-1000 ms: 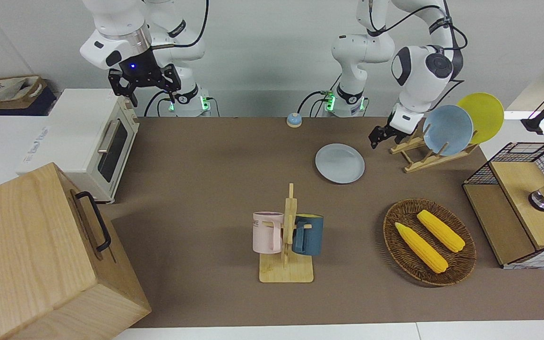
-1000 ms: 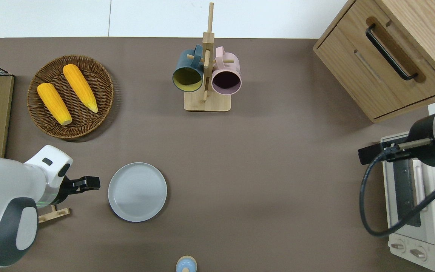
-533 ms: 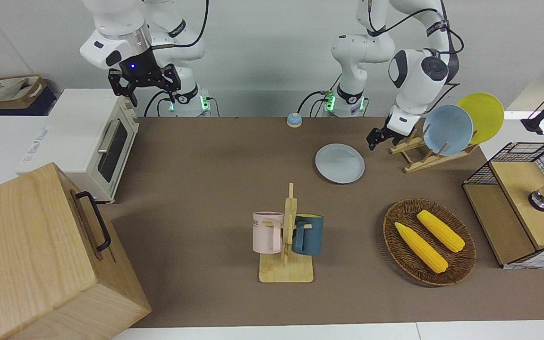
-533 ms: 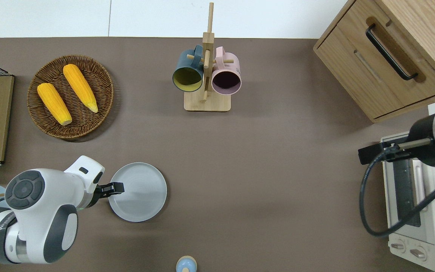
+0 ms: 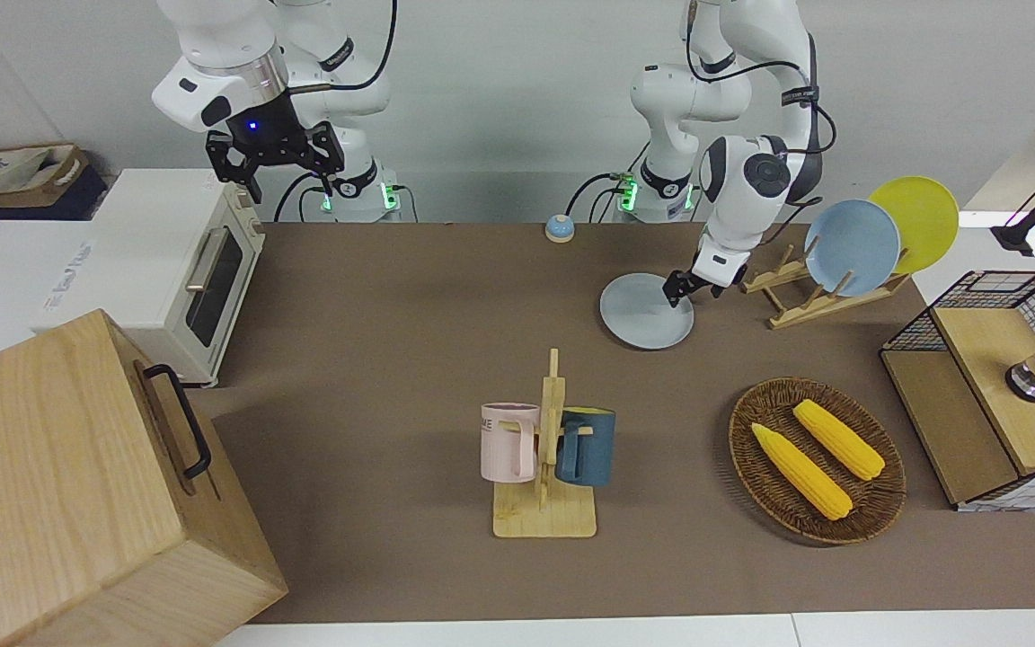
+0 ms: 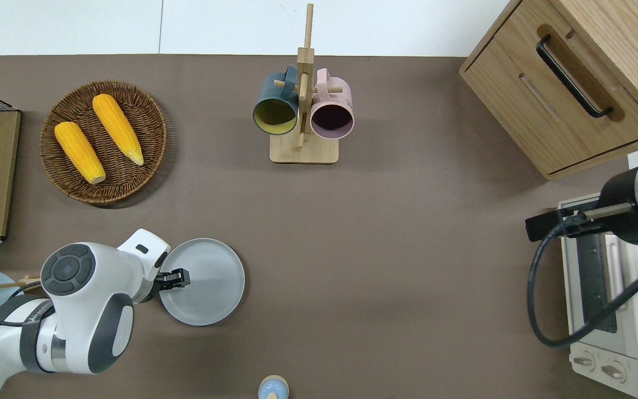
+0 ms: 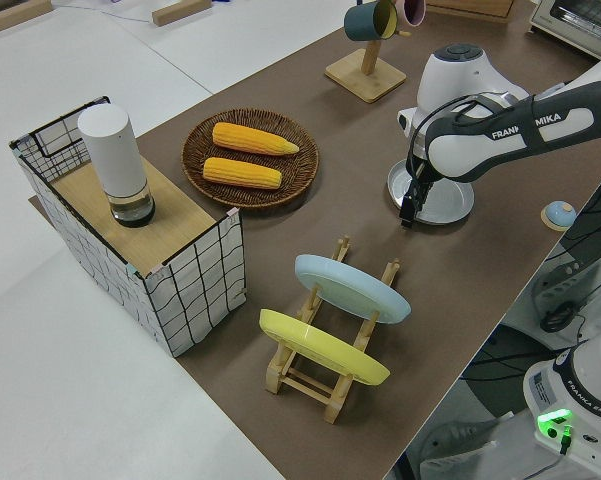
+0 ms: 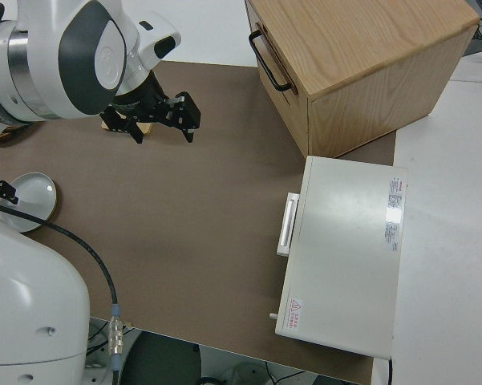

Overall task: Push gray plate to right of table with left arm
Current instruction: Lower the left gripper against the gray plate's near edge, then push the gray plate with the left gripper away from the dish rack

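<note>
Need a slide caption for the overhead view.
Left gripper over the gray plate, at its edge toward the left arm's end of the table; right arm parked.

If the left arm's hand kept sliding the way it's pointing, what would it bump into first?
The left hand points toward the right arm's end of the table, low over the gray plate. It would probably meet the plate first; past it, the brown tabletop looks free.

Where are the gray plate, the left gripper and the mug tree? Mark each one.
gray plate (image 6: 211, 285), overhead view, bare middle of its dish.
left gripper (image 6: 184, 277), overhead view, between its fingertips.
mug tree (image 5: 544, 517), front view, flat wooden base.
</note>
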Robot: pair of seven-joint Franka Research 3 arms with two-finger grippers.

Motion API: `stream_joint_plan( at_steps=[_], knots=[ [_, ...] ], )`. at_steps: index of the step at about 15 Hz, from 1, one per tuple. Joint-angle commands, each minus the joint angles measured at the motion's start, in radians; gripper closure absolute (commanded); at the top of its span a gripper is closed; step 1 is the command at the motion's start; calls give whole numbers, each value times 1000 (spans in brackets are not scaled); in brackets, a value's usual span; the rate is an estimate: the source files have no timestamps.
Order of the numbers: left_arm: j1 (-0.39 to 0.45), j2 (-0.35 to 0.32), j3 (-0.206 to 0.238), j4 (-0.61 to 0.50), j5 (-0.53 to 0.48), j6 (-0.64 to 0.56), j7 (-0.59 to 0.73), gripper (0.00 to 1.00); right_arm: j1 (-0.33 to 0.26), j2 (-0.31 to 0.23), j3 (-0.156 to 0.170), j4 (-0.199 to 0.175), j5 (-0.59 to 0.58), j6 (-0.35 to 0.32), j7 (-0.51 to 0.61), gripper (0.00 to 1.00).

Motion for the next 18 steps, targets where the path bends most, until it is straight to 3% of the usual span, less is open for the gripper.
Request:
stream_joint_plan(
  at_steps=[1,4,7,13,15,18],
  knots=[
    [-11,-7,6,-10,-2,6,-8,999,-20,-3,17,9,4,-16,13,17],
    [-11,-5,6,-10,-2,9,-7,1000,-20,-3,16,9,4,-16,13,17],
    [-12,42,5,0,-2,22,-16,1000,-20,-3,17,9,4,-16,13,17],
    [-12,46,-1,2,-4,44,-28,1000,-20,-3,16,9,6,-16,13,17],
    [-12,50,-29,11,-2,44,-79,1000,-20,-3,17,9,6,-16,13,17],
    [-12,117,-107,68,-2,44,-189,1000,-20,-3,17,9,4,-16,13,17]
  ],
)
